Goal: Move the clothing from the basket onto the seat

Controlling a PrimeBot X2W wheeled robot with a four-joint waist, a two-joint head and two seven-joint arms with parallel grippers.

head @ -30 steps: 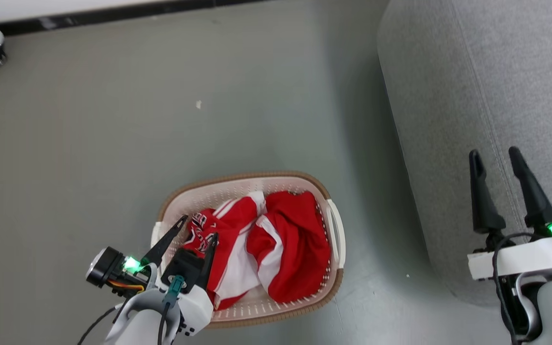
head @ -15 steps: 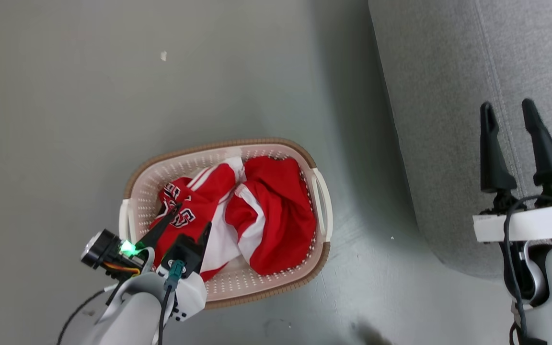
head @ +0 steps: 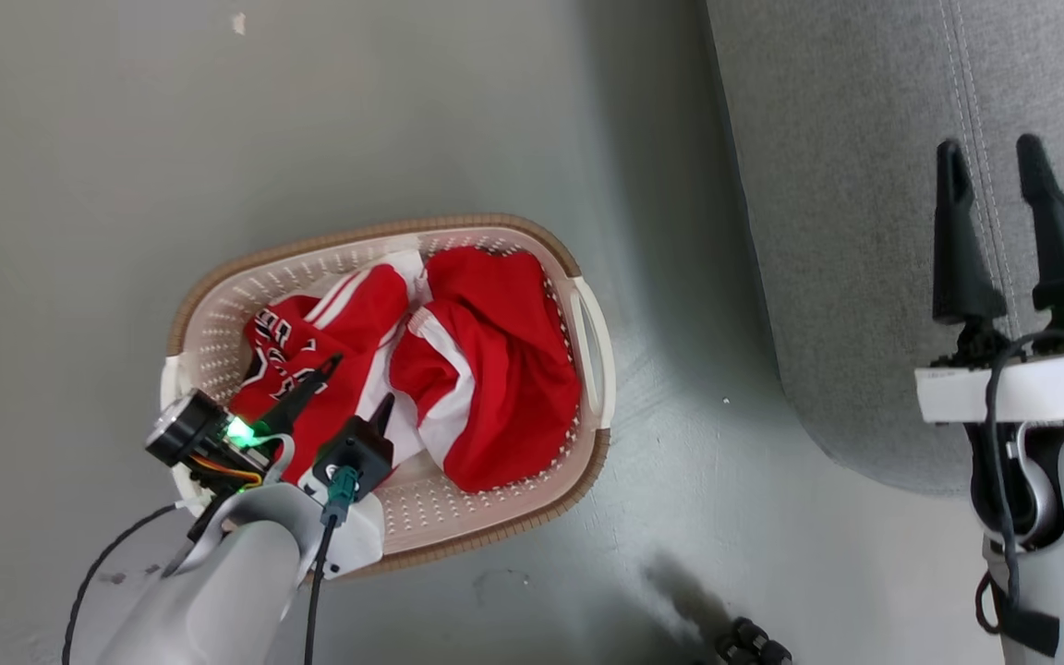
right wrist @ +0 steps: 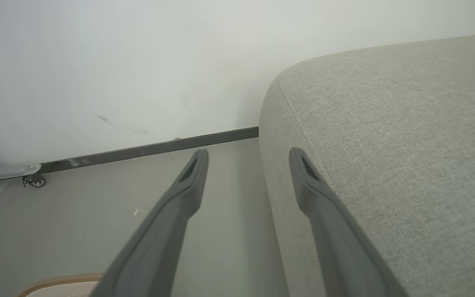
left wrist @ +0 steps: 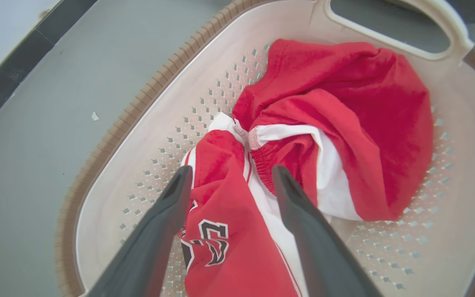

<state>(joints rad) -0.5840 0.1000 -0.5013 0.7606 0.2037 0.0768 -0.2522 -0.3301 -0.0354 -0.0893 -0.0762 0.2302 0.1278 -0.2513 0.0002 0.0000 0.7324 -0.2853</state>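
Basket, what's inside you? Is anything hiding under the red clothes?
Red clothing with white stripes lies crumpled in the basket, one piece showing dark lettering. The basket's bare holey bottom shows around it. Whatever lies under the clothing is covered, so I cannot tell.

Even soft light, faint floor shadows, sharp focus

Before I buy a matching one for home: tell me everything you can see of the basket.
The basket is cream-white plastic, oval, with perforated walls and floor, a brown woven-look rim band and a cut-out handle at the end nearer the seat. It stands upright on the grey floor, beside the seat but apart from it. Red-and-white clothing lies crumpled inside. The open left gripper reaches over its near end, above the clothing.
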